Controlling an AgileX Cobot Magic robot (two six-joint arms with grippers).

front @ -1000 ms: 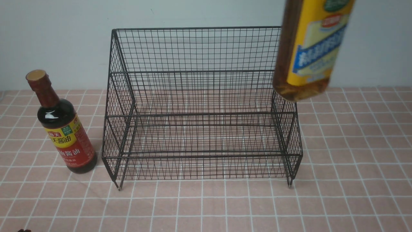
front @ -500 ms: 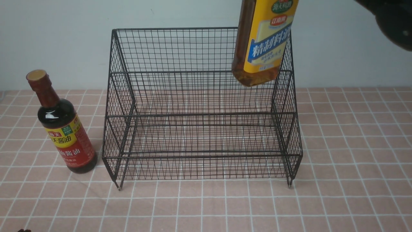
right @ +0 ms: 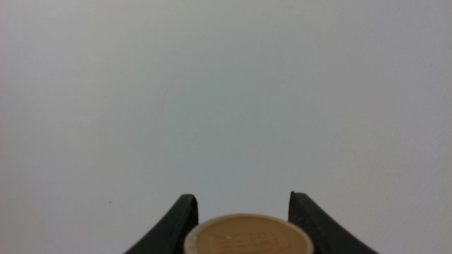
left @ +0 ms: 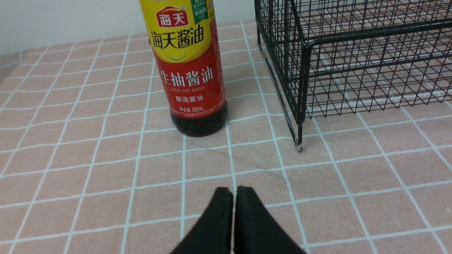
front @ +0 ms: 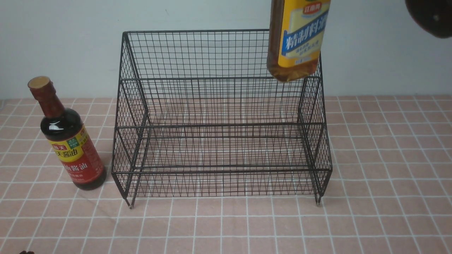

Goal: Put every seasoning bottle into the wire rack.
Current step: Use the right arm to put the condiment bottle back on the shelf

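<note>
The amber bottle (front: 297,38) has risen and straightened since half a second ago. It hangs over the rack's (front: 212,125) right rear corner, its tan cap (right: 247,236) pinched in the right gripper's (right: 242,203) jaws. The dark, red-labelled soy bottle (front: 70,141) stands on the counter (front: 388,176) just left of the rack. The left gripper's (left: 233,192) jaws are pressed together. There are two bottles and one rack.

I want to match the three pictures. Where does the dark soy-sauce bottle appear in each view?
Front view: the soy-sauce bottle stands upright on the robot's left of the wire rack, apart from it.
Left wrist view: its labelled body stands ahead of the shut left end effector, cap out of frame.
Right wrist view: not in it.
Shared landmark: the rack's front left foot, in the front and left wrist views only.
</note>
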